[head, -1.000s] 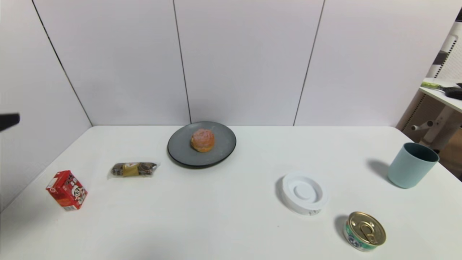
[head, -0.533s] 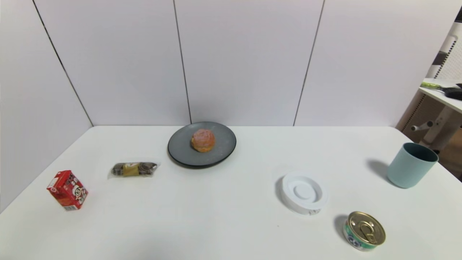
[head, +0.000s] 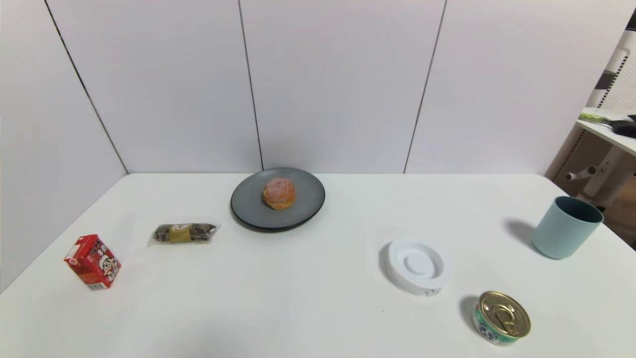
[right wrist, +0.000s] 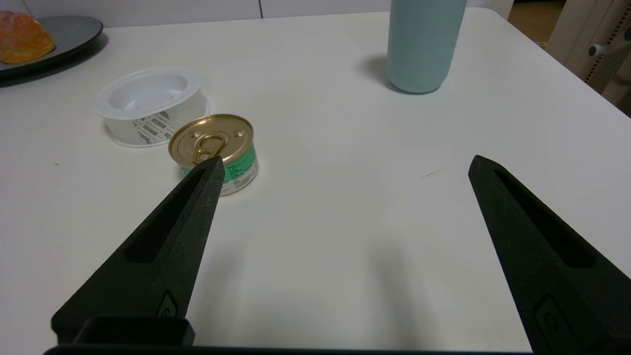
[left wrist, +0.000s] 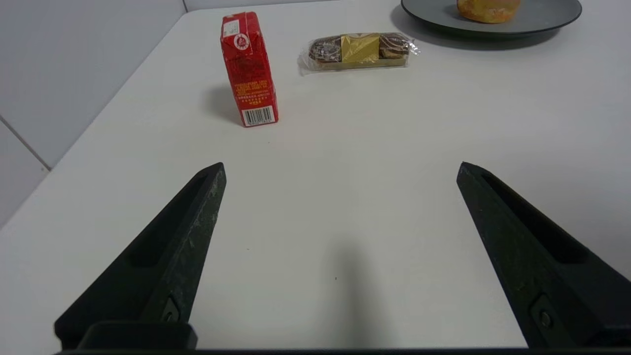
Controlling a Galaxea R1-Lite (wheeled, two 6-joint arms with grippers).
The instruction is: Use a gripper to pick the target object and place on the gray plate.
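Observation:
The pink-topped, golden-orange pastry (head: 279, 193) sits near the middle of the gray plate (head: 248, 209) at the back centre of the white table. Both also show in the left wrist view, pastry (left wrist: 488, 8) on plate (left wrist: 434, 14), and in the right wrist view, pastry (right wrist: 23, 43) on plate (right wrist: 74, 30). Neither arm shows in the head view. My left gripper (left wrist: 341, 167) is open and empty over bare table near the front left. My right gripper (right wrist: 345, 165) is open and empty over bare table near the front right, beside the tin can.
A red juice carton (head: 92, 262) and a clear-wrapped brown snack bar (head: 184, 232) lie at the left. A white ring-shaped dish (head: 419, 265), a gold-lidded tin can (head: 501, 318) and a pale blue cup (head: 566, 227) stand at the right.
A black part at the head view's left edge one second ago has left the view. The pastry, the plate and the other objects have not moved.

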